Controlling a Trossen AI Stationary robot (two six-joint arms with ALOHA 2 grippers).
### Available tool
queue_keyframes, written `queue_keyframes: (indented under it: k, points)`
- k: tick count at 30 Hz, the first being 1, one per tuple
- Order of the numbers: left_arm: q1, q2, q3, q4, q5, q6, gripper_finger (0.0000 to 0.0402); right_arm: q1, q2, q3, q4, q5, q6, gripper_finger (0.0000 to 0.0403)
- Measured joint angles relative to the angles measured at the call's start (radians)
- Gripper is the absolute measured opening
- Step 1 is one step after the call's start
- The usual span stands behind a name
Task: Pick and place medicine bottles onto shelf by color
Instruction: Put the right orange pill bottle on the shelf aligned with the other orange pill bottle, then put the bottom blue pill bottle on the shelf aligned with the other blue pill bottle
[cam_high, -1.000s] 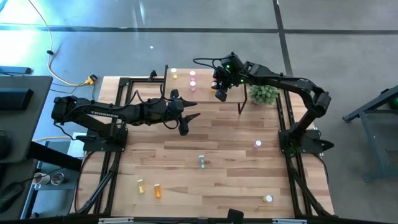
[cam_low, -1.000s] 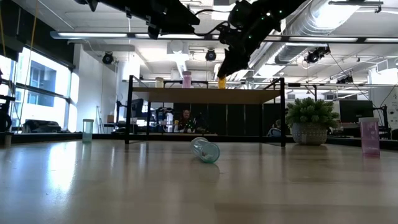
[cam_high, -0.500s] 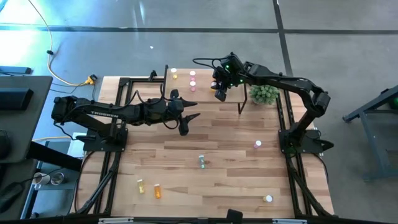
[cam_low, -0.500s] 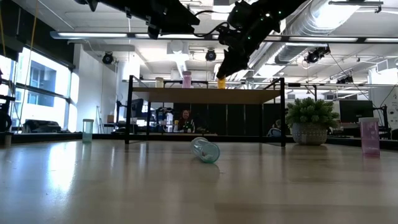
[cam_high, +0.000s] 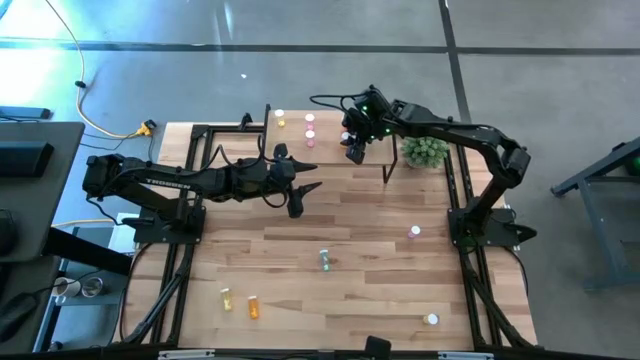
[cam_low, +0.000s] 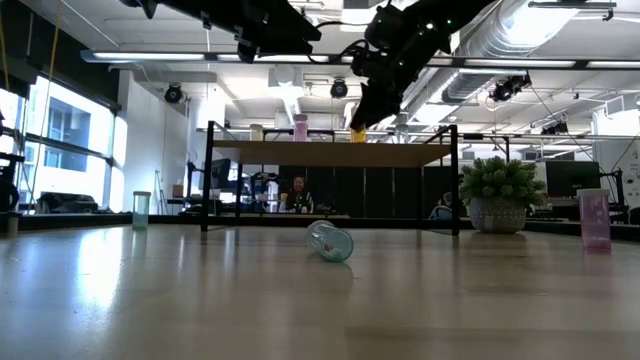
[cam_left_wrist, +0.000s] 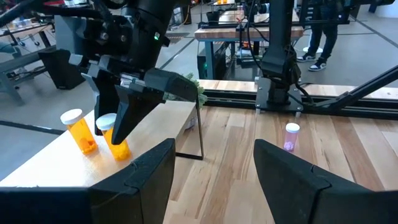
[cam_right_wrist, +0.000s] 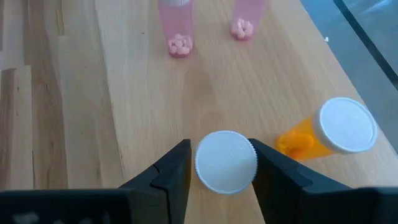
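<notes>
The light-wood shelf (cam_high: 328, 142) stands at the table's far edge. My right gripper (cam_high: 352, 150) is over it, part open around an orange bottle with a white cap (cam_right_wrist: 226, 162). A second orange bottle (cam_right_wrist: 329, 134) stands beside it on the shelf board (cam_left_wrist: 56, 165). Two pink bottles (cam_right_wrist: 177, 25) stand farther along the shelf, and a yellow one (cam_high: 281, 121) at its left end. My left gripper (cam_high: 300, 196) is open and empty above the table, near the shelf's front. My right gripper's two fingers stand loosely on both sides of the orange bottle, just below its white cap (cam_left_wrist: 106, 122). The fingers come from above, pointing down. The bottle stands upright with its base (cam_left_wrist: 119, 151) on the shelf board.
More bottles are on the table: a green one lying on its side (cam_high: 324, 260), yellow (cam_high: 226, 298) and orange (cam_high: 253, 308) near the front left, pink (cam_high: 414, 232) at the right, one more (cam_high: 431, 320) at the front right. A green plant (cam_high: 425, 150) stands right of the shelf.
</notes>
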Motion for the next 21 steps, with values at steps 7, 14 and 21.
queue_keyframes:
  k: [7, 14, 21]
  points:
    - [0.0, 0.0, 0.0, 0.0, 0.0, 0.0, 0.0209, 0.0, 0.0, 0.0, 0.019, 0.0, -0.008, 0.0149]
    - [0.0, 0.0, 0.0, 0.0, 0.0, 0.0, 0.0209, 0.0, 0.0, 0.056, 0.011, -0.001, -0.01, 0.0149]
    - [0.0, -0.007, 0.0, -0.049, -0.049, 0.016, 0.0209, 0.0, -0.001, 0.154, -0.136, -0.002, -0.026, 0.0149]
